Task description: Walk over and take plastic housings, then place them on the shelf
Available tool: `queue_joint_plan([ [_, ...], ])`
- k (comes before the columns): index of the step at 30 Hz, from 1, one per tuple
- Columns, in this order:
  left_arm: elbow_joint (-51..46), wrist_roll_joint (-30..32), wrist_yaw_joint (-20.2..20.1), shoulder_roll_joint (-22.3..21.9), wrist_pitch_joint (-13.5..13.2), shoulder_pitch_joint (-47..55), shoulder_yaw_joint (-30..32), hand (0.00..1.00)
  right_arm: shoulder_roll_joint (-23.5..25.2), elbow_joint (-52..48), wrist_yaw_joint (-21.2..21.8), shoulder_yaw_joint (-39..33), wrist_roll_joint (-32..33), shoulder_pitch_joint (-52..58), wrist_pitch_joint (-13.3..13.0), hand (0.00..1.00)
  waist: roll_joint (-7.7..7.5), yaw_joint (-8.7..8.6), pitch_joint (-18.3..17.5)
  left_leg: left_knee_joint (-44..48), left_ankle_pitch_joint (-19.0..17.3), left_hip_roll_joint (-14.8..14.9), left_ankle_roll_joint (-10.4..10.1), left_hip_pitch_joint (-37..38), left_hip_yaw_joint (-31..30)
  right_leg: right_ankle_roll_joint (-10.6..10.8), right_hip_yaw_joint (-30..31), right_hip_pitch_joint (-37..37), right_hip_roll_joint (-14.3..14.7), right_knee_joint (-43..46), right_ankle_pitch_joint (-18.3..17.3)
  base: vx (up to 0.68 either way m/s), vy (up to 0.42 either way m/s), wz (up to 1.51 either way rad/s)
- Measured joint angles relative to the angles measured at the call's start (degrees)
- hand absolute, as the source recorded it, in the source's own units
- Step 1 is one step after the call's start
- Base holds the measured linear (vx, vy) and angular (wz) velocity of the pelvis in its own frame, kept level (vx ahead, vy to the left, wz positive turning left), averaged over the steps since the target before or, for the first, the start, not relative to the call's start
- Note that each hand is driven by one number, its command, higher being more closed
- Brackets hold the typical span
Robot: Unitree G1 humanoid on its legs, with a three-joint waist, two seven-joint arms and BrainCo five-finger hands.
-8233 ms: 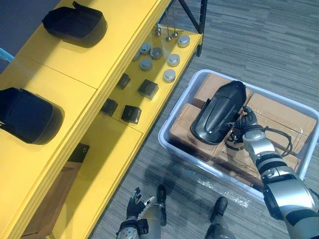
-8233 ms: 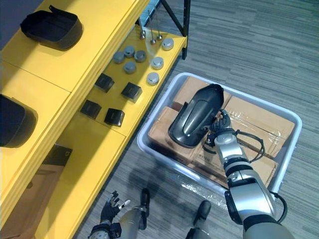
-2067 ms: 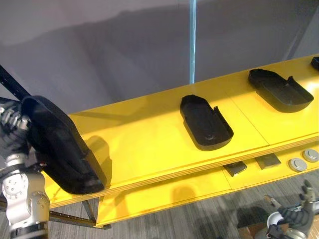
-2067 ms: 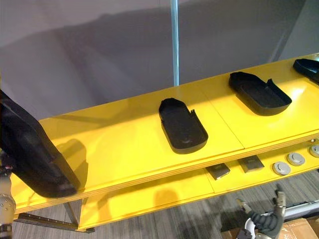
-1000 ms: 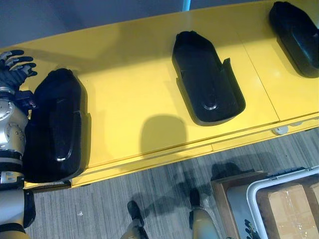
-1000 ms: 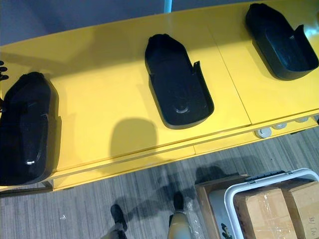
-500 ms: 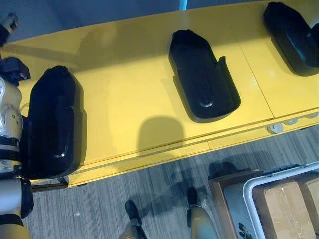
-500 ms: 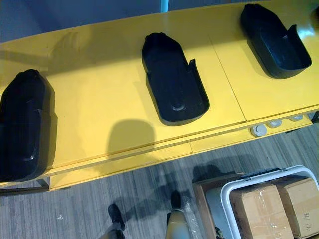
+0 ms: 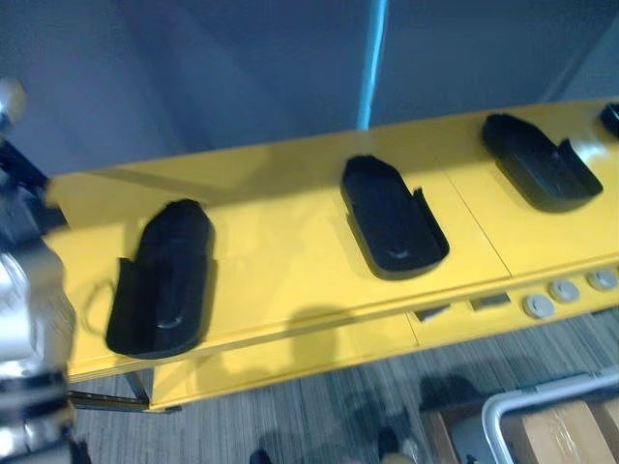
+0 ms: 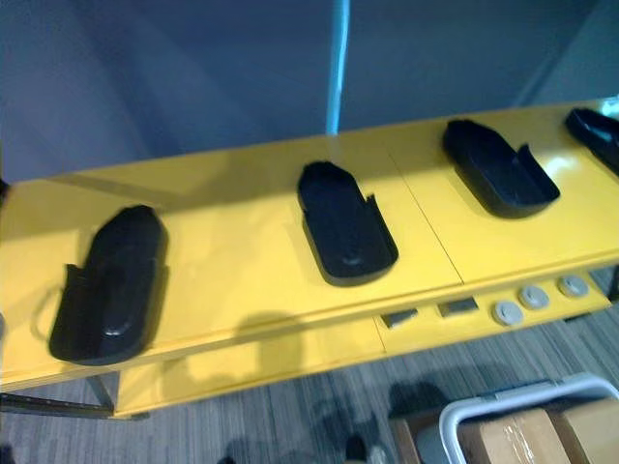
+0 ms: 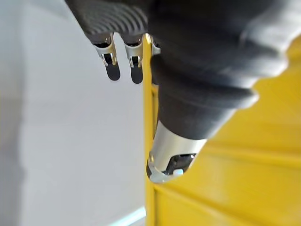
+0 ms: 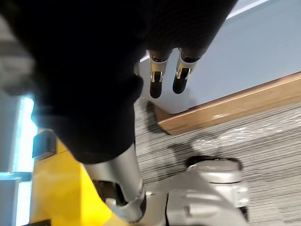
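Lying flat at the left end of the yellow shelf (image 9: 280, 251), the leftmost plastic housing (image 9: 164, 280) runs front to back near the shelf's front edge. Neither hand touches it. It sits well apart from the middle housing (image 9: 392, 217) and the right housing (image 9: 537, 159), both hollow side up. A fourth housing (image 10: 595, 126) peeks in at the far right. We take the even gaps as deliberate, since each piece can then be set down or lifted without nudging its neighbour.

In its wrist view, our left hand (image 11: 111, 68) is beside the shelf's yellow edge, fingers straight and relaxed with nothing in them. Our right hand (image 12: 157, 82) hangs low over the grey floor (image 9: 290, 416), fingers likewise loose and empty.

Below the top board, the lower board (image 9: 290, 353) carries grey discs (image 9: 538, 306). On the floor to the right stands a white bin (image 10: 503, 398) holding cardboard boxes (image 10: 513, 440). With both hands free, we judge the next move to be our left hand going to the front end of the leftmost housing.
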Motion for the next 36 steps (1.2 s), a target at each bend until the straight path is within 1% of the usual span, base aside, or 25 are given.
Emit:
queue_joint_plan([
  [1,-3.69,-0.10,-1.97,-5.18,0.73,6.46,-0.40,1.00,0.02,0.07,-0.27,-0.10,-0.15,0.78,0.16,0.00,0.28,0.19,-0.96,-0.37,0.00,-0.17,0.00,0.64,-0.92,0.00,-1.30,1.78,-0.12,-0.98,-0.01,0.08,0.027,0.41],
  [2,-5.13,-0.11,-2.82,-7.60,0.96,9.71,-1.06,1.00,0.13,0.11,-0.45,-0.23,-0.29,1.10,0.22,0.00,0.39,0.41,-1.59,-0.44,0.00,-0.21,0.00,0.71,-1.32,0.01,-1.75,2.32,-0.13,-1.29,-0.01,0.05,0.020,0.36],
  [3,-7.31,-0.01,-4.44,-12.04,1.29,15.69,-3.21,1.00,0.85,0.11,-0.53,-1.32,-0.54,1.74,0.26,0.00,0.76,1.07,-2.73,-0.58,0.00,-0.23,0.00,0.97,-1.89,0.02,-2.55,3.27,-0.11,-1.89,-0.01,0.03,0.010,0.24],
  [4,-7.94,0.09,-5.26,-13.96,1.61,18.31,-4.61,1.00,1.34,0.16,-0.67,-2.06,-0.82,2.09,0.29,0.00,1.01,1.36,-3.15,-0.68,0.00,-0.23,0.00,1.14,-2.27,0.03,-3.01,3.85,-0.09,-2.23,-0.01,0.02,0.008,0.26],
  [5,-8.78,0.50,-7.36,-17.84,2.33,23.78,-7.55,1.00,1.71,0.92,-1.13,-2.83,-1.24,2.42,0.37,0.00,1.33,1.99,-4.10,-1.01,0.03,-0.24,-0.04,1.54,-2.55,0.26,-3.45,4.50,-0.09,-2.33,-0.17,0.00,0.006,0.24],
  [6,-8.79,0.39,-8.86,-20.78,3.08,28.35,-10.41,1.00,1.64,1.33,-1.21,-3.54,-1.29,2.45,0.84,0.00,1.72,2.20,-4.47,-1.29,0.10,-0.25,-0.18,2.08,-2.91,0.32,-4.07,5.09,-0.07,-2.78,-0.23,-0.02,0.006,0.21],
  [7,-8.71,0.35,-9.59,-22.08,3.54,30.39,-11.72,1.00,1.61,1.38,-1.20,-3.71,-1.30,2.52,1.09,0.00,1.92,2.23,-4.61,-1.44,0.08,-0.25,-0.22,2.08,-3.11,0.27,-4.38,5.42,-0.06,-3.12,-0.47,-0.07,0.005,0.18],
  [8,-8.42,0.28,-10.55,-23.97,4.18,33.62,-14.58,1.00,1.60,1.38,-1.19,-3.99,-1.29,2.78,1.41,0.00,2.41,2.54,-5.07,-1.65,-0.03,-0.25,-0.09,1.83,-3.34,0.88,-4.69,5.42,-0.03,-3.17,-0.89,-0.09,0.005,0.16],
  [9,-7.78,-0.13,-11.10,-25.26,4.66,36.23,-17.64,1.00,1.35,1.37,-1.12,-4.34,-1.29,2.90,1.68,0.00,2.61,2.73,-5.25,-1.60,-0.04,-0.24,-0.04,1.24,-3.46,0.96,-4.79,5.24,0.02,-3.32,-0.93,-0.07,0.003,0.15],
  [10,-6.95,-0.14,-11.44,-25.65,4.80,37.34,-19.06,1.00,1.08,1.37,-1.08,-4.37,-1.28,3.01,1.82,0.00,2.88,2.77,-5.52,-1.60,-0.01,-0.24,0.00,0.77,-3.52,0.96,-4.77,5.07,0.09,-3.50,-0.92,-0.05,0.005,0.18],
  [12,-1.88,-1.26,-11.90,-25.96,5.04,39.41,-23.08,1.00,0.10,1.65,-0.83,-4.30,-1.24,3.00,2.11,0.00,3.81,2.83,-5.91,-1.83,0.54,-0.35,0.44,-0.83,-3.50,0.91,-4.64,3.89,0.21,-3.87,-0.84,-0.02,0.007,0.18],
  [15,4.83,-1.43,-11.02,-25.56,5.09,39.42,-25.63,1.00,-1.37,3.35,-0.88,-3.24,-0.43,2.24,2.37,0.00,3.89,3.52,-5.64,-1.98,0.88,-0.39,0.42,-2.55,-3.55,0.57,-4.70,2.07,0.20,-3.83,-0.44,0.01,0.008,0.03],
  [16,5.56,-1.45,-10.64,-25.33,5.07,39.41,-26.11,1.00,-1.47,3.75,-0.93,-3.27,0.26,1.83,2.52,0.00,3.89,3.55,-5.54,-1.98,0.97,-0.42,0.34,-3.06,-3.58,0.51,-4.70,1.53,0.17,-3.82,-0.33,0.06,0.013,0.03],
  [17,6.77,-1.60,-10.29,-24.89,4.49,39.29,-26.74,1.00,-1.52,3.87,-1.22,-3.24,1.45,1.10,2.69,0.00,4.28,3.51,-5.06,-2.00,1.28,-0.43,0.02,-3.77,-3.61,0.35,-4.74,0.83,0.16,-3.82,0.02,0.08,0.012,0.02],
  [19,7.20,-1.73,-9.40,-24.33,2.75,38.44,-27.24,1.00,-1.51,4.07,-1.24,-3.15,2.59,-0.39,2.74,0.00,4.27,3.47,-2.81,-2.25,1.72,-0.44,-0.35,-4.30,-3.59,0.46,-4.80,0.46,0.17,-3.76,0.23,0.08,0.008,0.01],
  [20,7.20,-1.74,-9.15,-24.13,2.15,37.93,-27.26,1.00,-1.52,4.10,-1.27,-3.13,2.81,-0.67,2.74,0.00,4.32,3.51,-2.27,-2.27,1.75,-0.45,-0.37,-4.47,-3.59,0.47,-4.85,0.32,0.17,-3.79,0.24,0.06,0.008,0.04],
  [22,7.16,-1.28,-7.05,-22.44,-0.98,35.34,-27.25,1.00,-2.32,4.23,-2.04,-1.96,3.67,-1.22,2.53,0.00,4.62,3.50,-1.40,-2.27,1.90,-0.47,-0.37,-5.92,-3.45,0.47,-5.04,-0.97,0.18,-3.89,0.34,0.08,0.012,0.04],
  [24,7.08,-1.19,-5.31,-21.07,-2.50,33.08,-27.11,1.00,-2.93,5.96,-2.46,-1.74,4.03,-2.29,2.42,0.00,4.65,3.36,-0.48,-2.20,1.92,-0.46,-0.36,-5.88,-2.80,0.46,-5.06,-0.90,0.19,-4.01,0.33,0.06,0.007,-0.01],
  [26,6.99,-1.15,-3.74,-20.02,-2.79,30.53,-26.78,1.00,-3.55,6.62,-2.47,-1.43,4.03,-2.97,2.04,0.00,4.89,3.28,0.52,-1.94,1.93,-0.46,-0.34,-5.88,-1.92,0.45,-4.86,-0.87,0.19,-4.13,0.34,0.03,0.009,-0.05],
  [30,4.41,-1.10,-2.21,-20.12,-3.23,26.81,-24.65,1.00,-3.90,7.60,-2.47,-1.31,4.02,-3.07,0.32,0.00,5.00,2.62,2.18,-1.58,1.93,-0.41,-0.34,-5.89,-0.63,0.43,-4.49,-1.06,0.22,-4.04,0.32,0.00,0.012,-0.05],
  [33,2.94,-1.09,-1.67,-19.69,-3.37,24.79,-22.12,1.00,-4.02,8.27,-2.47,-1.32,4.02,-3.07,-0.06,0.00,5.02,2.04,3.35,-1.54,1.93,-0.37,-0.34,-5.90,-0.27,0.42,-4.03,-1.50,0.22,-3.75,0.32,-0.04,0.020,-0.06],
  [36,2.00,-0.51,-1.66,-18.61,-3.34,23.67,-20.31,1.00,-3.96,8.59,-2.45,-1.32,4.00,-3.27,-0.21,0.00,4.92,2.14,4.06,-1.54,1.91,-0.32,-0.33,-5.88,0.57,0.42,-2.99,-2.52,0.20,-2.86,0.30,-0.06,0.027,-0.12],
])
